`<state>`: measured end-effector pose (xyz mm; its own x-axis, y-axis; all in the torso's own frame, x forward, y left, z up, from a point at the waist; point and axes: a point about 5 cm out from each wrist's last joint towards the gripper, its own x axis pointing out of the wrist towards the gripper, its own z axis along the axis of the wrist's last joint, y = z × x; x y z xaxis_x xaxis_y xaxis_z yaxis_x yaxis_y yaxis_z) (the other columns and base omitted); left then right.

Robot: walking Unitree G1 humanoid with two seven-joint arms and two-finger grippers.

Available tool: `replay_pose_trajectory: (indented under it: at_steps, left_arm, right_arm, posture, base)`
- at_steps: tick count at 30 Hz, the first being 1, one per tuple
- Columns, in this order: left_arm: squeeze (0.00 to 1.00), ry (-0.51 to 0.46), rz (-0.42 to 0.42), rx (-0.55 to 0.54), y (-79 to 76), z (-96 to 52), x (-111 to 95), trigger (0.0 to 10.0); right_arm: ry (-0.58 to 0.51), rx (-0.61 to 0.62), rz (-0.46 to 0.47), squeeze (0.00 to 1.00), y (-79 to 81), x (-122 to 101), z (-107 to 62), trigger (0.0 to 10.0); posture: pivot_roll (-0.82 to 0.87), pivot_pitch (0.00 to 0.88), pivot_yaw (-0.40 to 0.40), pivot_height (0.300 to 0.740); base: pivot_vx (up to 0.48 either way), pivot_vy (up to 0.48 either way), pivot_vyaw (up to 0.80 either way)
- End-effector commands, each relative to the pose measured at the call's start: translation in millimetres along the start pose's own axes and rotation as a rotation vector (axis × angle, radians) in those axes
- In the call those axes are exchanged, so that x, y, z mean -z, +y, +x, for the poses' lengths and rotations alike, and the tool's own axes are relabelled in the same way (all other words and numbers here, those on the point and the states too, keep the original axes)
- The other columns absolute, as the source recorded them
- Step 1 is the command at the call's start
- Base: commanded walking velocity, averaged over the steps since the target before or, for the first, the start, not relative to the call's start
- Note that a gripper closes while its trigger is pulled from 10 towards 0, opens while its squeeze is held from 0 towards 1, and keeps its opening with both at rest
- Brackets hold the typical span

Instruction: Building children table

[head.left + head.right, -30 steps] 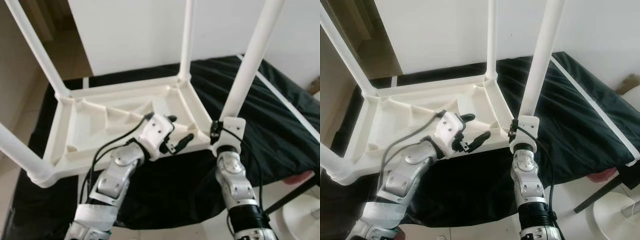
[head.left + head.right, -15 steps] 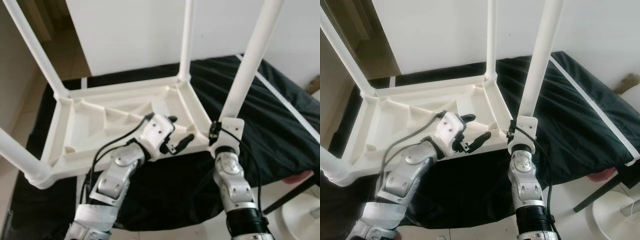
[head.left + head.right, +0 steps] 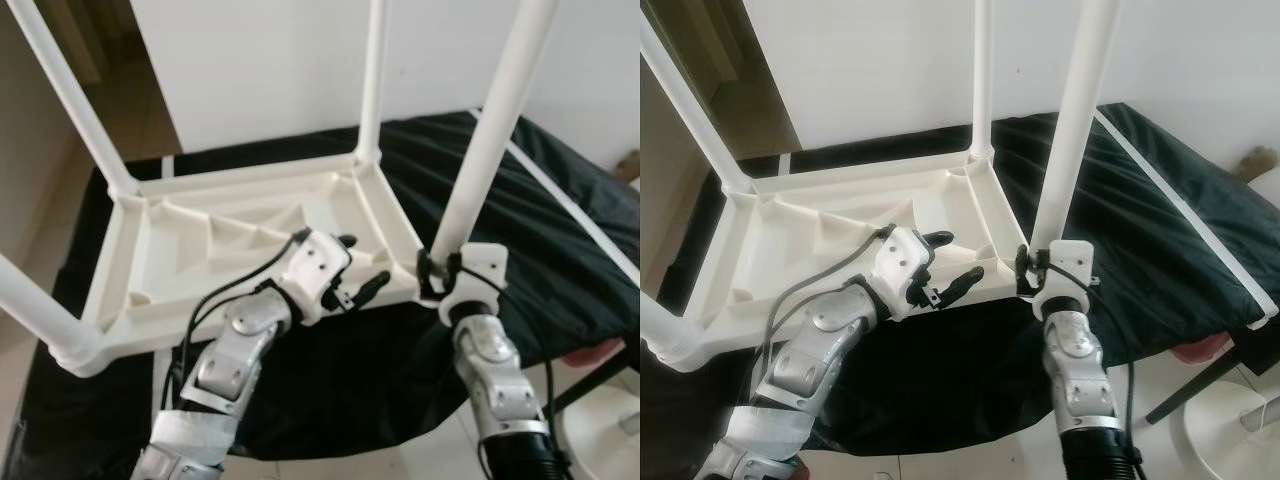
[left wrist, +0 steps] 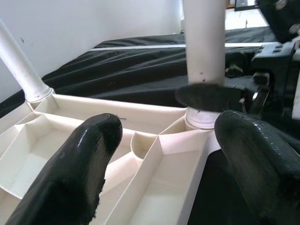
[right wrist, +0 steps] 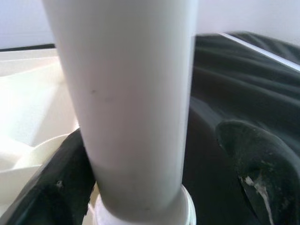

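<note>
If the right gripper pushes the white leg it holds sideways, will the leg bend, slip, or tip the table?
The white leg looks like a rigid plastic tube, so it probably stays straight. Its smooth round surface may slip between the right gripper fingers. The upturned table is thin ribbed plastic, likely light, resting on a black cloth, so it may slide or tilt.

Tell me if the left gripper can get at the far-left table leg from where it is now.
Probably not without shifting. The left gripper hovers open over the upturned tabletop's near-right corner, and the far-left leg stands across the whole tray. Nothing blocks the path.
</note>
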<state>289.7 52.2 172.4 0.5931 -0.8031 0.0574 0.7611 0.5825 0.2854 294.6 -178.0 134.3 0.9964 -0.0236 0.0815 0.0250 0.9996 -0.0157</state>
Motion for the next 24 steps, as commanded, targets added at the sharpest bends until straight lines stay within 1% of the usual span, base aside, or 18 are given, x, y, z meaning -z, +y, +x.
replay_pose_trajectory:
  at_steps: [1,2,3,4,5,6,8,9,10,11,13,19,22,24]
  left_arm:
    - [0.00,0.001,0.005,0.001,-0.7,-0.8,0.1,10.0]
    - [0.00,0.001,0.005,0.001,-0.7,-0.8,0.1,10.0]
    - [0.00,0.001,0.006,0.001,0.0,-0.8,-0.1,10.0]
    - [0.00,0.001,0.008,0.002,0.8,-0.6,-0.7,10.0]
    - [0.00,0.001,0.008,0.002,0.8,-0.6,-0.7,10.0]
    - [0.00,0.000,0.009,0.003,1.0,-0.4,-1.3,10.0]
    - [0.00,-0.001,0.011,0.004,1.4,0.0,-2.1,10.0]
    - [0.00,-0.001,0.011,0.004,1.4,0.0,-2.1,10.0]
    - [0.00,-0.002,0.013,0.004,1.5,0.0,-2.5,10.0]
    - [0.00,-0.002,0.013,0.004,1.5,0.0,-2.5,10.0]
    - [0.00,-0.001,0.013,0.001,1.8,0.1,-2.5,10.0]
    - [0.00,0.004,0.012,-0.012,2.0,-2.0,-1.8,10.0]
    - [0.00,0.022,0.027,-0.012,1.6,-5.6,0.9,10.0]
    - [0.00,0.024,0.030,-0.011,1.9,-6.0,1.2,10.0]
  right_arm:
    - [-0.022,-0.008,0.019,1.00,-7.6,-1.7,-1.4,10.0]
    - [-0.022,-0.008,0.019,1.00,-7.6,-1.7,-1.4,10.0]
    - [-0.023,-0.046,0.012,0.76,-11.5,-2.2,0.1,10.0]
    - [-0.023,-0.119,-0.001,0.00,-13.3,-2.9,2.1,10.0]
    - [-0.023,-0.119,-0.001,0.00,-13.3,-2.9,2.1,10.0]
    - [-0.017,-0.206,-0.009,0.00,-12.5,-3.7,3.7,10.0]
    - [-0.009,-0.325,-0.018,0.00,-9.7,-5.2,5.6,10.0]
    - [-0.009,-0.325,-0.018,0.00,-9.7,-5.2,5.6,10.0]
    - [0.002,-0.421,-0.035,0.00,-5.4,-5.9,7.8,10.0]
    - [0.002,-0.421,-0.035,0.00,-5.4,-5.9,7.8,10.0]
    - [0.020,-0.498,-0.077,0.00,-2.5,-5.3,13.3,10.0]
    - [0.048,-0.572,-0.109,0.00,-0.4,-4.4,23.3,10.0]
    - [0.079,-0.594,-0.173,0.00,-0.4,1.3,30.1,10.0]
    - [0.085,-0.594,-0.181,0.00,-0.5,2.5,31.3,10.0]
  posture:
    - [-0.02,0.000,0.033,0.740]
    - [-0.02,0.000,0.033,0.740]
    - [-0.02,0.000,0.037,0.740]
    - [-0.02,0.000,0.040,0.740]
    - [-0.02,0.000,0.040,0.740]
    - [-0.02,0.000,0.040,0.740]
    - [-0.01,0.000,0.042,0.740]
    - [-0.01,0.000,0.042,0.740]
    - [-0.01,0.000,0.038,0.740]
    - [-0.01,0.000,0.038,0.740]
    - [0.00,0.000,0.035,0.740]
    - [0.01,0.000,0.029,0.740]
    - [0.04,0.000,0.029,0.740]
    - [0.04,0.000,0.029,0.740]
  base:
    - [0.000,0.000,0.00]
    - [0.000,0.000,0.00]
    - [0.000,0.000,0.00]
    - [0.000,0.000,0.00]
    - [0.000,0.000,0.00]
    - [0.000,0.000,0.00]
    - [0.000,0.000,0.00]
    - [0.000,0.000,0.00]
    - [0.000,0.000,0.00]
    - [0.000,0.000,0.00]
    - [0.000,0.000,0.00]
    - [0.000,0.000,0.00]
    - [0.000,0.000,0.00]
    - [0.000,0.000,0.00]
